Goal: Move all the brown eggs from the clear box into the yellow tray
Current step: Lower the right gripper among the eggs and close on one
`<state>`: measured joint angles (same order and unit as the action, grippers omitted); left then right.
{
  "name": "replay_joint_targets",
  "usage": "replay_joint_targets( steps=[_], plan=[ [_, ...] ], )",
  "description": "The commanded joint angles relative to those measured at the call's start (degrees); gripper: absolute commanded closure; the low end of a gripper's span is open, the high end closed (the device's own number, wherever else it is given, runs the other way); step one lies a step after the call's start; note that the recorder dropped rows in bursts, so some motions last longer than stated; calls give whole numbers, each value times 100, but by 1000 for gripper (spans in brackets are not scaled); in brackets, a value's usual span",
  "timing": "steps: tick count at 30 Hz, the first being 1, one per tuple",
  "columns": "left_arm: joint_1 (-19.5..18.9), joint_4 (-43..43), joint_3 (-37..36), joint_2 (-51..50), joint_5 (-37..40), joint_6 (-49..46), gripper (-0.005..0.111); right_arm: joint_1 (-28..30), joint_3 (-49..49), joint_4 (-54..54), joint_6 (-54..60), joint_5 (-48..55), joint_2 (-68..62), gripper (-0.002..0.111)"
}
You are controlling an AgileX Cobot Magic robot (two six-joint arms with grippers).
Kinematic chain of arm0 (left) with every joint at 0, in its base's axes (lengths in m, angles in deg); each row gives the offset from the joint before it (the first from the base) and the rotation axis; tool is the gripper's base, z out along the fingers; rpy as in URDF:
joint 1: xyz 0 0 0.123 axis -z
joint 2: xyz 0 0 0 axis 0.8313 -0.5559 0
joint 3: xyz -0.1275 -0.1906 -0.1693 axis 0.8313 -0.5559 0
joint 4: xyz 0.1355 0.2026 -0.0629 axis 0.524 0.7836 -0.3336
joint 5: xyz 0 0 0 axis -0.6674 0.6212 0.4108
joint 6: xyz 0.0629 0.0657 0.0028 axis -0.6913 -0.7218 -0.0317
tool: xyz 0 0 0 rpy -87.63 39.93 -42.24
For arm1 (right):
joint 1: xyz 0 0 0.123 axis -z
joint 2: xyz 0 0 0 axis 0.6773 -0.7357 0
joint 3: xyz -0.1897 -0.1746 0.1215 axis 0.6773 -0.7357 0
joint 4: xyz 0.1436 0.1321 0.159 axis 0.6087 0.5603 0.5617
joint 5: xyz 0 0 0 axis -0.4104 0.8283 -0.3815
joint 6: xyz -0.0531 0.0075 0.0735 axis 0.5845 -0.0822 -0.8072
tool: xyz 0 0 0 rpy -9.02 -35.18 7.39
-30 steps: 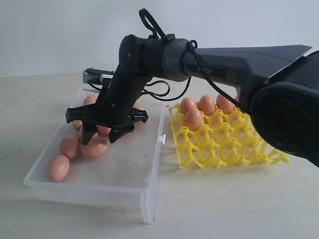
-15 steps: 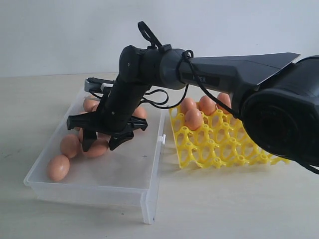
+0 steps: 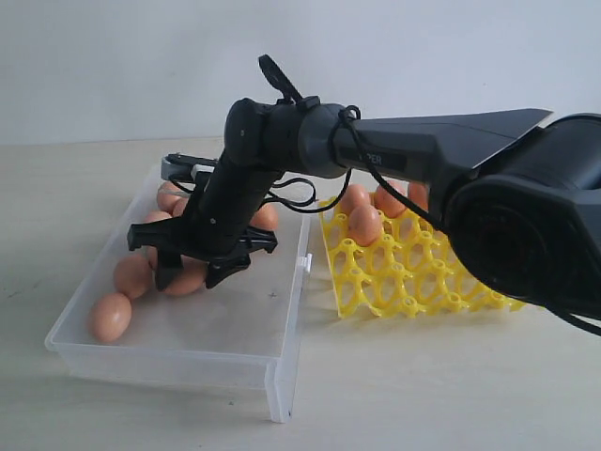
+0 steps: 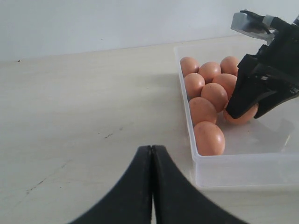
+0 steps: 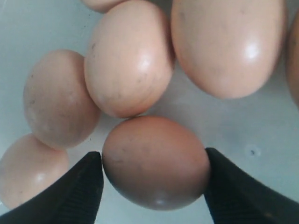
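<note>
The clear box (image 3: 171, 364) lies on the left of the table and holds several brown eggs (image 3: 110, 316) along its far and left sides. My right gripper (image 3: 192, 275) is down inside the box, open, with one finger on each side of a single brown egg (image 5: 154, 140) that rests on the box floor. Its fingertips (image 5: 88, 179) stand close against the egg's sides. The yellow tray (image 3: 423, 274) sits right of the box with several eggs (image 3: 364, 224) in its far cups. My left gripper (image 4: 152, 149) is shut and empty over bare table beside the box (image 4: 233, 168).
A small white clasp (image 3: 304, 264) sticks out of the box's long edge facing the tray. More eggs (image 5: 128, 70) crowd close around the one between my right fingers. The near cups of the tray hold nothing. Pale tabletop (image 4: 84, 102) spreads around the box.
My right gripper has come down a little lower into the box over the egg, still open. The eggs and the tray have not moved.
</note>
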<state>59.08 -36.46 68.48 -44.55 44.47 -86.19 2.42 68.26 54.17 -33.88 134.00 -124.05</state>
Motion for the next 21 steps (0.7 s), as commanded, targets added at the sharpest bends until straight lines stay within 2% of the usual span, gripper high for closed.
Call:
replay_joint_targets(
  steps=[1,10,19,21],
  plan=[
    [-6,-6,23,32,-56,5,107,3,34,-39,58,-155,-128,49],
    [-6,-6,23,32,-56,2,107,3,34,-39,58,-507,-126,49],
    [-6,-6,23,32,-56,2,107,3,34,-97,58,-533,-126,70],
    [-6,-6,23,32,-56,2,107,3,34,-97,58,-533,-126,71]
  ],
)
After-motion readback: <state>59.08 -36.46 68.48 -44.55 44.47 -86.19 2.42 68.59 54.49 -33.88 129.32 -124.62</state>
